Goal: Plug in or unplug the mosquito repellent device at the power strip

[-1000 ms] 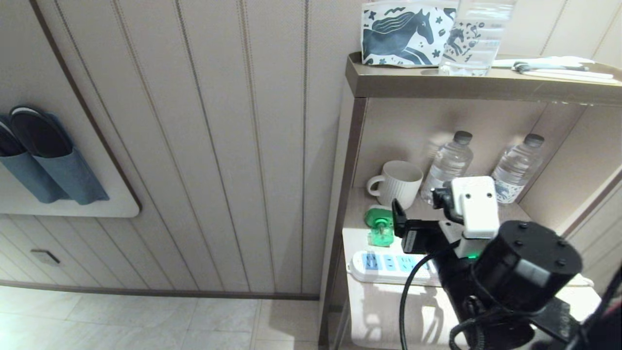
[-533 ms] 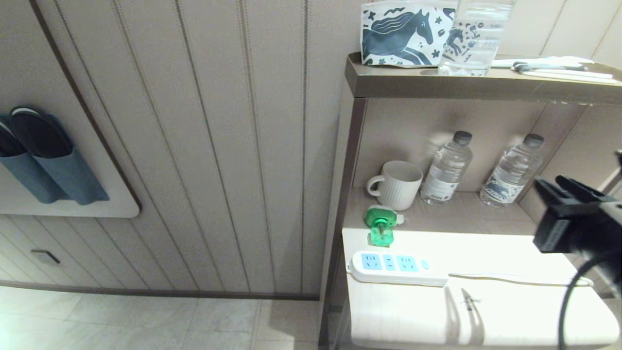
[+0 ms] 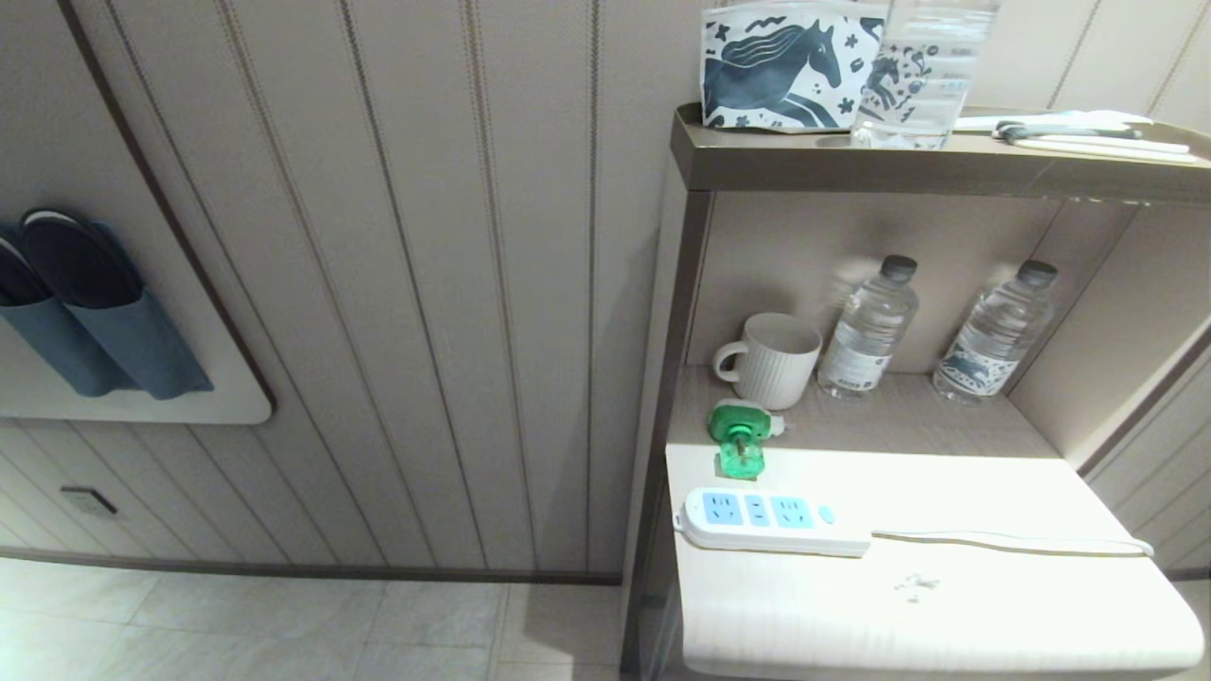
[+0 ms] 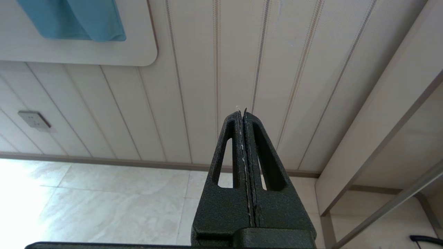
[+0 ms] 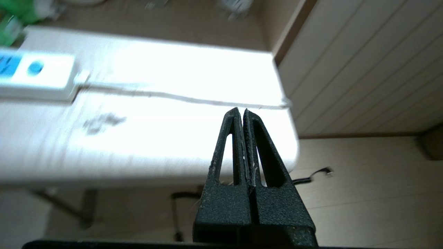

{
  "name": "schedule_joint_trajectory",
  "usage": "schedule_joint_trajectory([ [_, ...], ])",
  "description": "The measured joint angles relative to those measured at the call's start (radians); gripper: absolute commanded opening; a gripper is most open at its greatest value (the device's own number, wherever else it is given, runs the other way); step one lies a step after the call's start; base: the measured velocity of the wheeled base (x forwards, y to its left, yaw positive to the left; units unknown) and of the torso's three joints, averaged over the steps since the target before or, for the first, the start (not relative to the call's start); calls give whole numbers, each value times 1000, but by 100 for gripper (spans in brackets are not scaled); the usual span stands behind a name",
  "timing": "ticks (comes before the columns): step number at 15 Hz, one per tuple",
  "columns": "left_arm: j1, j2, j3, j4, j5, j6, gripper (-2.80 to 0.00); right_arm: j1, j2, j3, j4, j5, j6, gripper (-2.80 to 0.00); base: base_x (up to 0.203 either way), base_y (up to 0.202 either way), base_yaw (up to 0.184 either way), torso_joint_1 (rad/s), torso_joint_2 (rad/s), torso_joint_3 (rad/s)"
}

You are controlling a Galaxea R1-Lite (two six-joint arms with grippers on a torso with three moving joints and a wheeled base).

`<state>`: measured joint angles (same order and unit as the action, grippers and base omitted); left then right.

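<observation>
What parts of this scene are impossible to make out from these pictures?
- Where the power strip's cord ends: head view, it drops behind the table edge.
- The mosquito repellent device, prongs: head view, too small.
- Top-shelf bottle: head view, cut off by the frame.
- Both hands: outside the head view.

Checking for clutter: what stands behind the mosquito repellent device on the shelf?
Behind the mosquito repellent device stands a white mug, with two water bottles beside it. Nothing there is covered.

Power strip & repellent device blurred, cut off at edge.
</observation>
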<state>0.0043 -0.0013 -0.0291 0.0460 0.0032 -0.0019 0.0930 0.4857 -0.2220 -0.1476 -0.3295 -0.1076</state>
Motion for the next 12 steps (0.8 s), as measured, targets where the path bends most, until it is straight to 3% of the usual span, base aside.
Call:
schedule_joint_trajectory([
  [3, 0, 0, 0, 0, 0, -1, -280, -56, -181, 151, 20, 168, 66, -280, 0, 0, 0, 0, 0, 0],
  [7, 0, 0, 0, 0, 0, 0, -280, -81, -384, 213, 76, 287, 76, -280, 0, 0, 0, 0, 0, 0],
  [9, 0, 0, 0, 0, 0, 0, -280, -83, -438, 218, 146, 325, 42, -280, 0, 0, 0, 0, 0, 0],
  [12, 0, 0, 0, 0, 0, 0, -280, -84, -470, 221, 151, 325, 71, -280, 0, 0, 0, 0, 0, 0],
])
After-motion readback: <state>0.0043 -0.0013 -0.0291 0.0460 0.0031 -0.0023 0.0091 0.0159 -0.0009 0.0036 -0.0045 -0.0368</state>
